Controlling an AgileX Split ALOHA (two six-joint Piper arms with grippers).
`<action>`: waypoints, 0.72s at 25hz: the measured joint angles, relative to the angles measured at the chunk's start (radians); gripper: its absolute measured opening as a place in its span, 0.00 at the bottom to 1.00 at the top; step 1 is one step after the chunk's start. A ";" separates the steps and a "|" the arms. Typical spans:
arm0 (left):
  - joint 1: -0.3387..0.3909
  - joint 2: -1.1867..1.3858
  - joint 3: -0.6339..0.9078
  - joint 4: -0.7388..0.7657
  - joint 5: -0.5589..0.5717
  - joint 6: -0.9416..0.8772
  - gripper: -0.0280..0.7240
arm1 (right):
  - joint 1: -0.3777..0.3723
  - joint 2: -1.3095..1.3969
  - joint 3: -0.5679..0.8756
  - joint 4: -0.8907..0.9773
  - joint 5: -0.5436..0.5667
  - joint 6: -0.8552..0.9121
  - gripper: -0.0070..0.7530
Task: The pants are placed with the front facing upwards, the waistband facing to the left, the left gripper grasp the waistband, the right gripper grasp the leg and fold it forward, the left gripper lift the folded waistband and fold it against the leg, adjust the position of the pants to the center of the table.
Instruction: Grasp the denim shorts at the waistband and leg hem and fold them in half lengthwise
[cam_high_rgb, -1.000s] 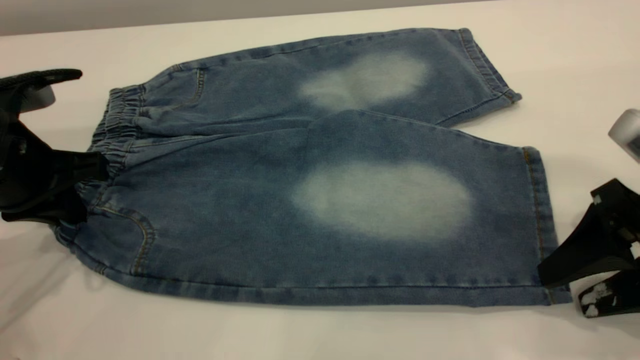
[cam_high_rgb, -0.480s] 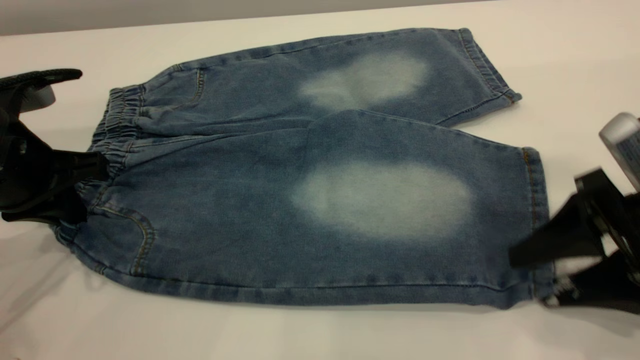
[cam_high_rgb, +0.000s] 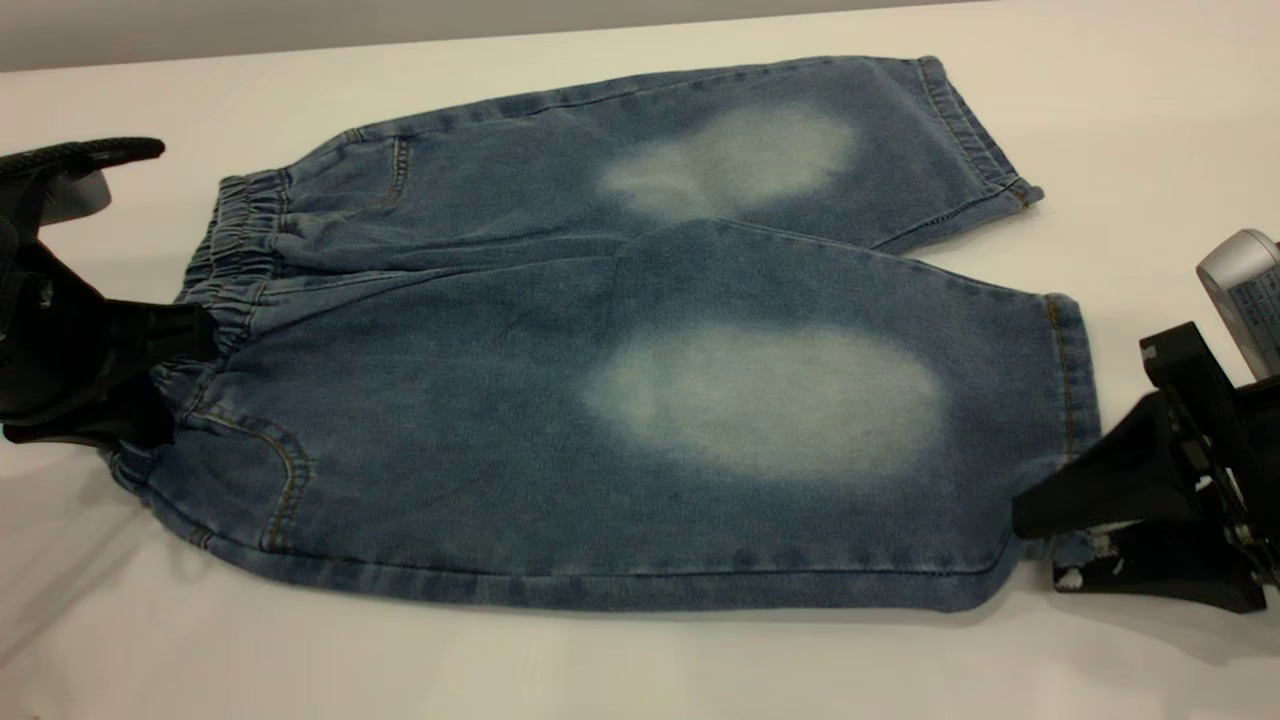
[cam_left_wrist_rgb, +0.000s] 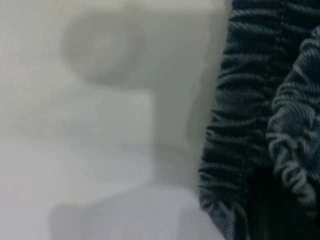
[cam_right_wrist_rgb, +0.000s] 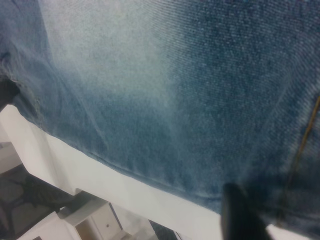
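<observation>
Spread flat and front-up across the plain white-grey surface (cam_high_rgb: 640, 670): small blue washed-denim pants (cam_high_rgb: 520, 420) with tan stitching, gathered elastic waistband (cam_high_rgb: 235, 265) toward the surface's left edge, hems toward the right edge. Two whitish faded ovals on top, one per leg. At the left edge, the matte black left pincer (cam_high_rgb: 165, 375), pressed against the ruched waistband near the front pocket; whether closed on the cloth, cannot tell, the fingertips being hidden. In the left wrist view only crinkled waistband (cam_left_wrist_rgb: 250, 130) and shadowed surface (cam_left_wrist_rgb: 75, 150). Near the surface's front right corner, the matte black right pincer (cam_high_rgb: 1050, 530) closing on the hem corner of the wide near leg (cam_high_rgb: 760, 400), upper finger on top of the denim, lower finger flat on the surface, corner slightly bunched between them. In the right wrist view, denim of that leg (cam_right_wrist_rgb: 175, 90) filling most of the picture, one dark fingertip (cam_right_wrist_rgb: 240, 215) at its seamed edge.
</observation>
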 joint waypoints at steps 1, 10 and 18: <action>0.000 0.000 0.000 0.000 0.000 0.000 0.13 | 0.000 0.000 0.000 0.000 0.000 0.000 0.24; 0.000 -0.004 0.000 0.000 0.001 0.000 0.13 | 0.000 -0.017 0.001 -0.005 0.003 0.001 0.05; 0.000 -0.100 0.000 0.000 0.051 0.001 0.13 | 0.000 -0.138 0.001 -0.007 0.019 0.001 0.05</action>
